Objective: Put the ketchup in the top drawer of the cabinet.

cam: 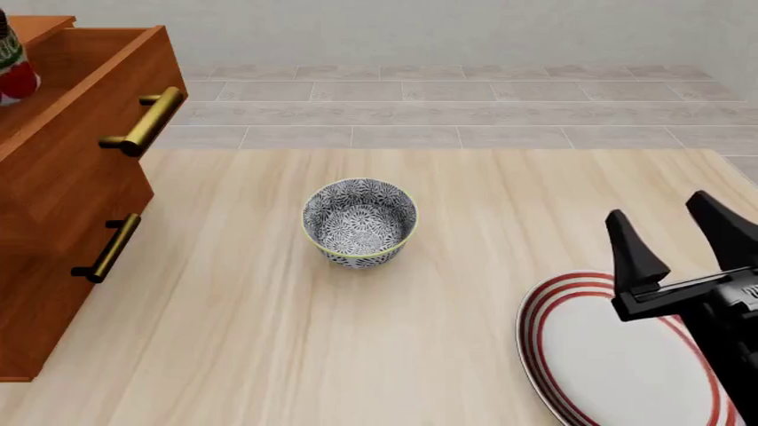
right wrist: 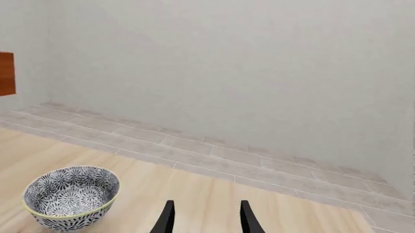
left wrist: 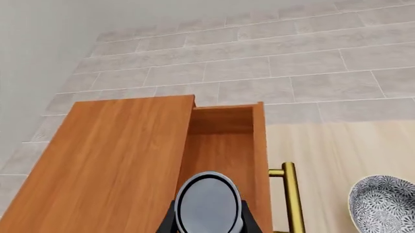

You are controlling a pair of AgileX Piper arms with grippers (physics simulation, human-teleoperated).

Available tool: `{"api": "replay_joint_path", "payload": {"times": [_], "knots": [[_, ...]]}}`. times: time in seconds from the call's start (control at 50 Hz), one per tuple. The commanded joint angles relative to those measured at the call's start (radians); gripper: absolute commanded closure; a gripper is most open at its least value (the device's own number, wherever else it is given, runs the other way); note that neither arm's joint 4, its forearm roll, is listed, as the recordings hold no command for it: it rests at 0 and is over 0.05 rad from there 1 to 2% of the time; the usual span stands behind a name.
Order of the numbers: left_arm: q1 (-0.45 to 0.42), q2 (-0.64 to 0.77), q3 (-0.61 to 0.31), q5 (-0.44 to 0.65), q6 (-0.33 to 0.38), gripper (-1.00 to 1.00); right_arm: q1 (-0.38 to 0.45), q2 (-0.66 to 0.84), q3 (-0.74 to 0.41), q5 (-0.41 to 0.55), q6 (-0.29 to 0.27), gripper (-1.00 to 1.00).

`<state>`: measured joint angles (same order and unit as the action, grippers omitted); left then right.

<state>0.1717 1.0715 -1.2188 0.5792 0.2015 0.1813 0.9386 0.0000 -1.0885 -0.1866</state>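
1. i am holding the ketchup (left wrist: 209, 204) in my left gripper (left wrist: 209, 224), its fingers pinching the can low on both sides, and it is hanging above the open top drawer (left wrist: 224, 145) of the cabinet (left wrist: 104, 160).
2. in the front view only a sliver of the can (cam: 12, 67) is showing at the picture's edge, over the pulled-out drawer (cam: 83, 124).
3. i am judging the can as rigid and fairly light, a tin that is not going to dent, though its smooth round wall is likely slippery.
4. a hold across the middle of the body, squarely on opposite sides, is looking safest to me; whether it is tilting, i cannot tell.
5. my right gripper (cam: 683, 232) is waiting with jaws spread and empty over the plate (cam: 592, 355), well apart from the bowl (cam: 359, 222).
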Motion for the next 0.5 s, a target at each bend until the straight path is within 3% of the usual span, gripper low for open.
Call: {"api": "replay_joint_path", "payload": {"times": [0.02,0.14,0.22,0.42,0.5], "knots": [[0.017,0.038,0.053,-0.057,0.031,1.0,0.002,-0.169,0.0,0.169,-0.003,-1.0],[0.016,0.05,0.066,-0.067,0.038,1.0,0.002,-0.185,0.0,0.185,-0.004,-1.0],[0.019,0.075,0.077,-0.082,0.045,1.0,0.002,-0.29,0.0,0.291,-0.004,-1.0],[0.016,0.093,0.091,-0.098,0.042,1.0,0.003,-0.369,0.0,0.371,-0.005,-1.0],[0.019,0.098,0.082,-0.098,0.048,1.0,0.005,-0.465,0.0,0.463,-0.006,-1.0]]}}
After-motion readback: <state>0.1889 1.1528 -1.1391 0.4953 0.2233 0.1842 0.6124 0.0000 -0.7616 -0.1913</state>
